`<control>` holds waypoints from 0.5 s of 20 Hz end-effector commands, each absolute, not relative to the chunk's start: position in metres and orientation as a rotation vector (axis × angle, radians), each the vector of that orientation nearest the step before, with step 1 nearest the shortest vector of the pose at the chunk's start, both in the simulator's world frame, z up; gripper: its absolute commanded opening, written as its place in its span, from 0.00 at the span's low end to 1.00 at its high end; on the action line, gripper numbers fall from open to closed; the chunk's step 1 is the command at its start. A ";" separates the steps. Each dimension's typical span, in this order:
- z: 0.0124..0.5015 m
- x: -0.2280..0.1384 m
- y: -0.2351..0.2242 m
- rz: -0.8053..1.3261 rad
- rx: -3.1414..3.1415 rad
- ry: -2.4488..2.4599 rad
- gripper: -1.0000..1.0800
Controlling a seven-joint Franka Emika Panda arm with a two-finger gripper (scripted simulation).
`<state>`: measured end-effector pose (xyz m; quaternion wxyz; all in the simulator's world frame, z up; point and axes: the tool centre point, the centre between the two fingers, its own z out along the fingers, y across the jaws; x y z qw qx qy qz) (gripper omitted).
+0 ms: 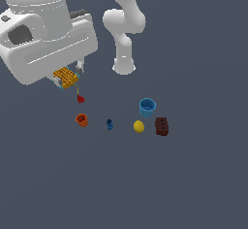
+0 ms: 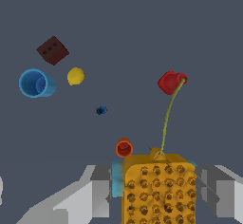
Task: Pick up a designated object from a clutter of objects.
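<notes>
The designated object, an orange-yellow grid-textured block point(image 1: 66, 77) point(image 2: 159, 190) with teal edges, is held off the floor between the fingers of my gripper point(image 1: 68, 77) point(image 2: 156, 190), which is shut on it. A thin green line runs from the block to a small red marker point(image 1: 80, 98) point(image 2: 171, 82) below it. The rest of the clutter lies on the floor: an orange cup point(image 1: 82, 120) point(image 2: 124, 148), a tiny blue piece point(image 1: 109, 124) point(image 2: 100, 110), a yellow ball point(image 1: 139, 126) point(image 2: 75, 76), a blue cup point(image 1: 147, 106) point(image 2: 36, 83) and a dark brown block point(image 1: 162, 126) point(image 2: 52, 50).
The arm's white base column point(image 1: 124, 53) stands behind the clutter, to the exterior view's right of my gripper. The floor is a plain dark grey surface.
</notes>
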<state>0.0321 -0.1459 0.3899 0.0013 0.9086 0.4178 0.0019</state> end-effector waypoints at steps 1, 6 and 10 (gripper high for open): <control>0.407 0.032 -0.146 0.003 2.853 1.312 0.00; 0.429 0.033 -0.145 0.001 2.854 1.311 0.00; 0.437 0.033 -0.146 0.000 2.855 1.311 0.00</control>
